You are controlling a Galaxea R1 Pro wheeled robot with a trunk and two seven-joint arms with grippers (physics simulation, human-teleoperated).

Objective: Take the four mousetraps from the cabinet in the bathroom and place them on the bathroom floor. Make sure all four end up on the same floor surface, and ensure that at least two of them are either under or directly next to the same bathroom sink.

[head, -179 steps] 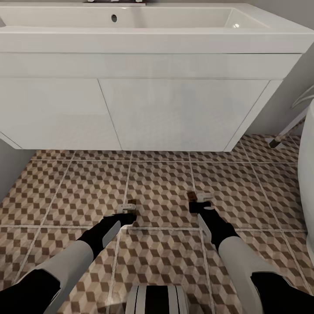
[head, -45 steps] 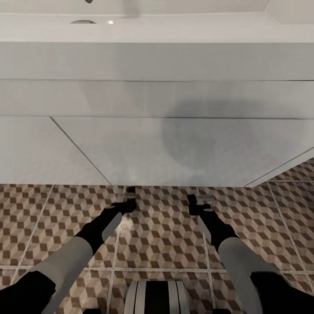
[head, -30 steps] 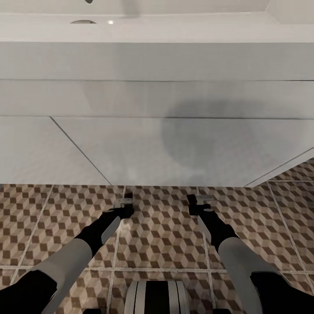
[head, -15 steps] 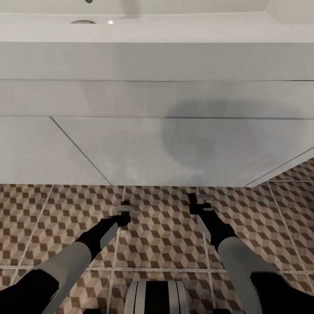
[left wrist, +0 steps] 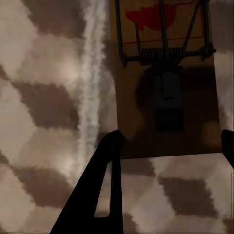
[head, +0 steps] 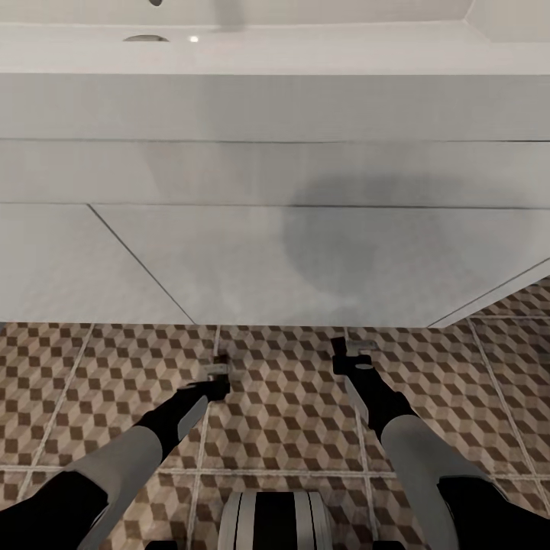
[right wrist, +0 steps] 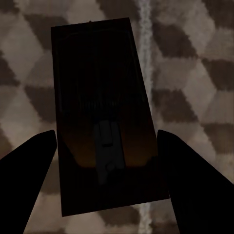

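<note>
- Head view: the sink [head: 275, 176], a glossy white box-shaped vanity, is taking up the upper half of the frame; its flat front panels are split by thin seams and a soft grey shadow is sitting centre-right on it.
- The bathroom floor [head: 283, 397], matte tiles with a brown/beige/white cube print and pale grout, is running across the lower half.
- The left gripper [head: 218, 369] is hanging low at lower centre-left with a small brown mousetrap [head: 221, 357] at its tip, just in front of the sink's lower edge; jaw gap too small to read here.
- The right gripper [head: 344, 353] is sitting at lower centre-right; a dark sliver at its tip is hard to make out.
- Left wrist view: a tan wooden mousetrap [left wrist: 163, 73] with wire spring, bar and red mark is being held above the tile beside a grout line, cut off at the frame's top; black fingers [left wrist: 97, 195] are standing spread wide, one at each lower side, gripping it by its side edges.
- Right wrist view: a second mousetrap [right wrist: 105, 114], a dark shadowed rectangular slab, is sitting between two blurred black fingers [right wrist: 29, 165]; contact is unclear, details murky.
</note>
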